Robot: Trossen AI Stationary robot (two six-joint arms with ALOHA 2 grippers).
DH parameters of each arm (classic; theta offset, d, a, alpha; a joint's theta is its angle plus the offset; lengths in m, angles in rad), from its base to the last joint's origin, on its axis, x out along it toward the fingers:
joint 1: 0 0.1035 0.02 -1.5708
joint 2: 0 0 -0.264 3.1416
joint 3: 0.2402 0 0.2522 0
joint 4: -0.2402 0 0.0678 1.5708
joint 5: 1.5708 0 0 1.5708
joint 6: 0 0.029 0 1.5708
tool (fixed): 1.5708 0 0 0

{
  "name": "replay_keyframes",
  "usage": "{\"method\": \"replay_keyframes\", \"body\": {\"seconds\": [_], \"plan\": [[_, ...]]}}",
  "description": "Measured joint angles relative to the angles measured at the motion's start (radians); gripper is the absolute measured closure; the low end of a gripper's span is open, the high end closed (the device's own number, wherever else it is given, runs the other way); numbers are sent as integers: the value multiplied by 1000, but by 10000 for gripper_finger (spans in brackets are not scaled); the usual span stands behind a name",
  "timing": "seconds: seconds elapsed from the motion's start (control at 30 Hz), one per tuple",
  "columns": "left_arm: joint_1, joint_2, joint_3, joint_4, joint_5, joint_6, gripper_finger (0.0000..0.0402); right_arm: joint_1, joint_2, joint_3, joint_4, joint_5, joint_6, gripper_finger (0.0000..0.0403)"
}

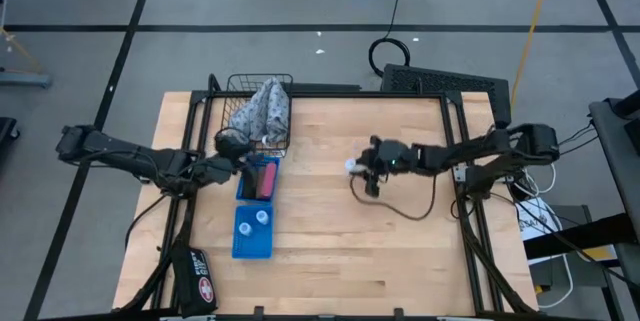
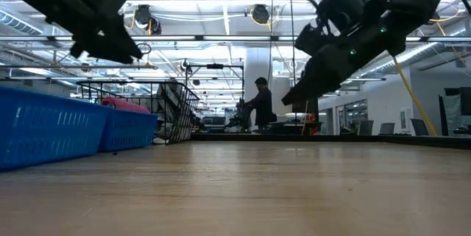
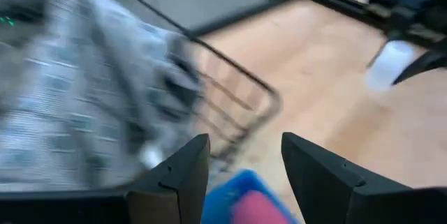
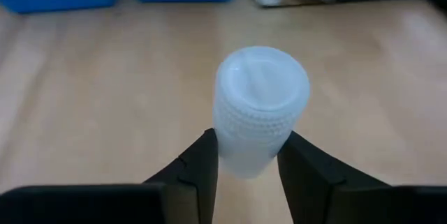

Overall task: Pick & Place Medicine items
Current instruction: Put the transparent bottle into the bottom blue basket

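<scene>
Pale wooden counter (image 1: 330, 241) stood on grey floor with black tape lines; beyond it an open hall, ceiling lights on, one person (image 2: 259, 107) far off. Counted: two blue trays (image 1: 254, 207) end to end at left, two white bottles (image 1: 254, 223) in the near one, a pink tube (image 1: 268, 180) in the far one, one wire basket (image 1: 262, 111) with grey cloth (image 1: 262, 109) and a white bottle behind. Right end effector (image 1: 358, 168) gripped a fourth white bottle (image 4: 260, 105) above counter centre; left end effector (image 3: 241, 175), jaws parted and empty, hung over the far tray.

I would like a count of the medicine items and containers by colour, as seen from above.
White bottles: 4, two in the near blue tray, one in the wire basket and one in the right claw
Pink tube: 1
Blue trays: 2
Black wire basket: 1
Total: 8
</scene>
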Motion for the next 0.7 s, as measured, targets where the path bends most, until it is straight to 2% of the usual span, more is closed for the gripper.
{"method": "replay_keyframes", "body": {"seconds": [0.17, 0.33, 0.43, 0.53, 0.7], "plan": [[68, 71, 13, 147, 287, 6, 215, 126, 71, -1, 115, 3, 39, 287], [118, 235, 169, 76, 505, -56, 211, 195, 118, -1, 207, 5, 44, 287], [119, 371, 315, -13, 569, -17, 194, 220, 123, -1, 234, 6, 44, 287], [101, 512, 464, -81, 604, 105, 169, 241, 123, -1, 243, 6, 44, 286], [77, 729, 707, -102, 699, 297, 126, 270, 123, -1, 244, 6, 44, 287]]}}
